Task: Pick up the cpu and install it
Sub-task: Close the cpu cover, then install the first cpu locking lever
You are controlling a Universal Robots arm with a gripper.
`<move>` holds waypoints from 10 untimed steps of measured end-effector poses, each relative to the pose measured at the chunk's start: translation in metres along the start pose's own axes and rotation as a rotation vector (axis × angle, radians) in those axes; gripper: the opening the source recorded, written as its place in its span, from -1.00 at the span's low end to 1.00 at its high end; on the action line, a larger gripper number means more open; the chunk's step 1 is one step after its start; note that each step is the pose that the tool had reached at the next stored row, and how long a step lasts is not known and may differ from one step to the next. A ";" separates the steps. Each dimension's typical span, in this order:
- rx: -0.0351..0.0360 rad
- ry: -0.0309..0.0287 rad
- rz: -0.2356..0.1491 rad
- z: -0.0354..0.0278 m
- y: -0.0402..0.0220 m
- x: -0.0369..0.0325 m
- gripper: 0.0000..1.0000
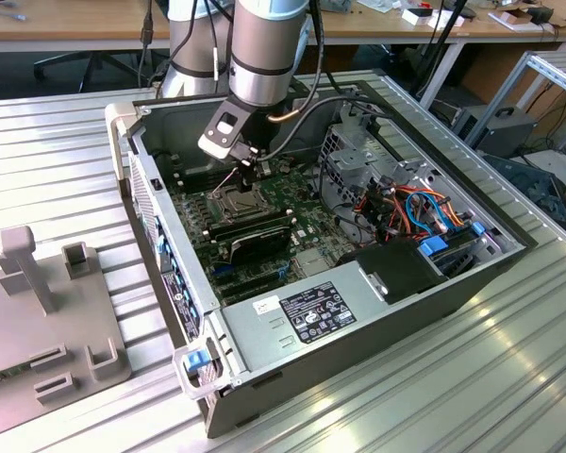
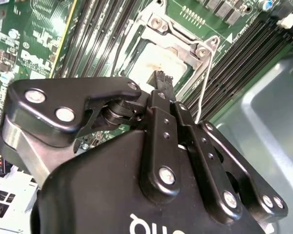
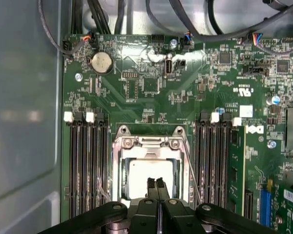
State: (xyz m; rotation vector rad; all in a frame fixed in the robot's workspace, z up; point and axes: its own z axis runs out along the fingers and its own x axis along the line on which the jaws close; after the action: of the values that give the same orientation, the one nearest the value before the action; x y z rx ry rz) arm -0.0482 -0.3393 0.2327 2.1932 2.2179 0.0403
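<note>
The cpu (image 3: 142, 174) is a pale square lying flat inside the metal-framed socket (image 3: 149, 143) on the green motherboard (image 3: 151, 92). In the second wrist view the cpu (image 2: 149, 66) also lies in the socket frame (image 2: 185, 46). My gripper (image 3: 156, 183) hangs right over the chip, its two black fingers pressed together with no gap and nothing between them. The second wrist view has the gripper (image 2: 161, 77) tips just above the chip's edge. In the exterior view the gripper (image 1: 251, 176) reaches down into the open computer case (image 1: 358, 311) over the socket (image 1: 234, 198).
Black memory slots (image 3: 85, 165) flank the socket on both sides. A thin wire lever (image 3: 190, 170) runs along one side. Cables (image 1: 415, 212), a drive cage (image 1: 358, 156) and the power supply (image 1: 302, 316) crowd the case. A grey fixture (image 1: 47, 311) sits at the exterior view's left.
</note>
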 end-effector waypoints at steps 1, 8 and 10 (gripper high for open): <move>0.0001 -0.0002 0.000 0.0000 0.0000 0.0000 -0.79; 0.0000 -0.0001 0.000 0.0002 0.0001 -0.0030 -0.79; 0.0000 -0.0001 0.000 0.0002 0.0000 -0.0030 -0.79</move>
State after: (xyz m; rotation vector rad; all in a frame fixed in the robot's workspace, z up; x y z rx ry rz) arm -0.0481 -0.3423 0.2325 2.1932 2.2178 0.0402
